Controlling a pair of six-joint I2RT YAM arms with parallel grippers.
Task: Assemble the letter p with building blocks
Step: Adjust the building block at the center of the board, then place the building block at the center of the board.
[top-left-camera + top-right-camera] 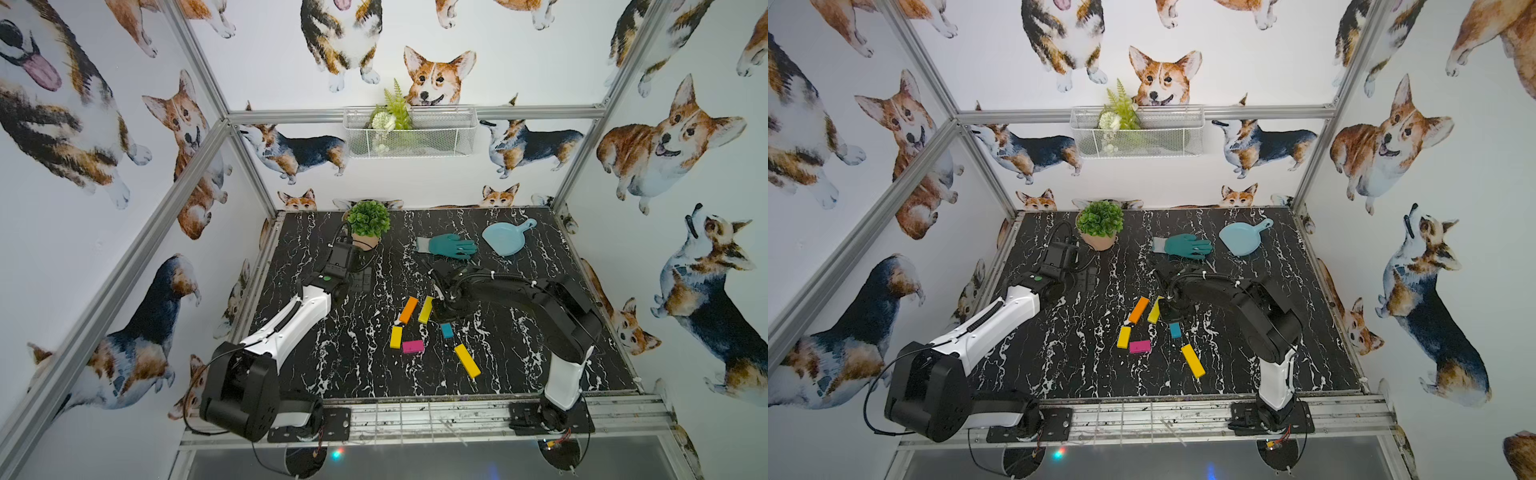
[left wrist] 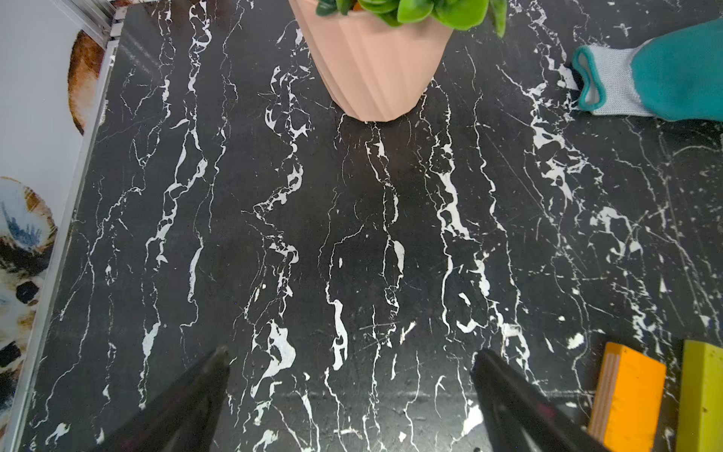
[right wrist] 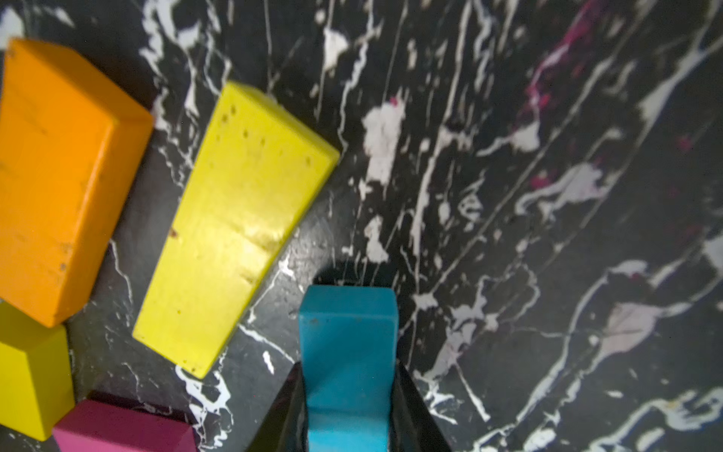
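Several building blocks lie mid-table in both top views. They are an orange block (image 1: 408, 309), a yellow block (image 1: 425, 309) beside it, a second yellow block (image 1: 396, 336), a magenta block (image 1: 412, 346) and a long yellow block (image 1: 467, 360). My right gripper (image 3: 348, 368) is shut on the teal-blue block (image 3: 348, 332), with a black finger (image 3: 287, 403) on each side. In a top view that block (image 1: 1175, 330) pokes out below the gripper (image 1: 1170, 316). My left gripper (image 2: 352, 352) hangs open over bare table, to the left of the blocks.
A potted plant (image 1: 368, 224) stands at the back left, just ahead of my left gripper. A teal glove (image 1: 451, 246) and a light-blue toy pan (image 1: 507, 239) lie at the back right. A wire basket (image 1: 409, 131) hangs on the back wall.
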